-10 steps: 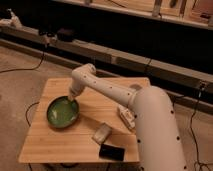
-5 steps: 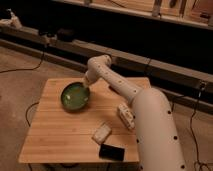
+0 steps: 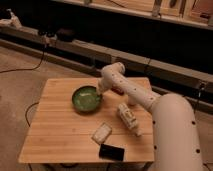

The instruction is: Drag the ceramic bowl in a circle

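The ceramic bowl [image 3: 82, 99] has slid across the table [image 3: 60, 135]. A second ago it sat near the left side of the top. Now it sits farther back and more to the right, near the middle of the back half. The gripper [image 3: 101, 92] has gone along with it.

In the camera view, the green bowl stands flat on the wooden table. The gripper is at the bowl's right edge. It is squeezed shut, and it looks like it pinches the rim there. The white arm [image 3: 134, 94] reaches in from the lower right, and its thick part fills that corner.

A white bottle [image 3: 128, 119] lies on its side to the right of the bowl, close to the arm. A small pale packet [image 3: 101, 133] lies in front of the bowl, apart from it. A flat black thing [image 3: 111, 152] lies near the front edge, just beside the packet.

A dark cable [image 3: 20, 67] runs over the floor on the left. A long low ledge [image 3: 165, 70] runs behind the table.
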Controlling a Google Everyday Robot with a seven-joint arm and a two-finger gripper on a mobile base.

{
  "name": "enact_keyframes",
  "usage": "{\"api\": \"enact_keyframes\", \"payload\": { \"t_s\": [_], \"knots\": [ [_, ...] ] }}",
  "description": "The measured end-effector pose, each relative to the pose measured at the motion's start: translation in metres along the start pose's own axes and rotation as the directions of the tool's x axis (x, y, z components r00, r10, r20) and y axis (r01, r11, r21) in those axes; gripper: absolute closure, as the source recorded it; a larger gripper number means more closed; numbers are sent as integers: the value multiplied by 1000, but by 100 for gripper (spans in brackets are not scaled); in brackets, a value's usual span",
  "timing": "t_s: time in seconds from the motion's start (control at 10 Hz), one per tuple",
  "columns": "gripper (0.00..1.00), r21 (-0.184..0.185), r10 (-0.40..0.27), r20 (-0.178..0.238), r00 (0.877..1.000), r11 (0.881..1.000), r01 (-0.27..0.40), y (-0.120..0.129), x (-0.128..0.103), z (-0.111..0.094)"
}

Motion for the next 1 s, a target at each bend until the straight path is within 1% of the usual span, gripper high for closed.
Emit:
{"api": "enact_keyframes", "payload": {
  "t_s": [0.1,0.2,0.3,0.4,0.5,0.6,0.8,1.0],
  "knots": [
    [100,8,-36,10,999,999,36,-16,-24,-5],
    [100,7,-75,14,997,997,75,-30,-42,-12],
    [100,3,-122,19,992,992,122,-46,-58,-17],
    [100,3,-161,23,987,987,161,-61,-67,-20],
    [100,7,-196,15,980,981,196,-77,-68,-22],
    [100,14,-231,1,973,973,231,-95,-61,-22],
    [100,37,-292,-31,956,955,293,-132,-31,-19],
    [100,62,-360,-60,931,930,363,-164,6,-14]
  ]
}}
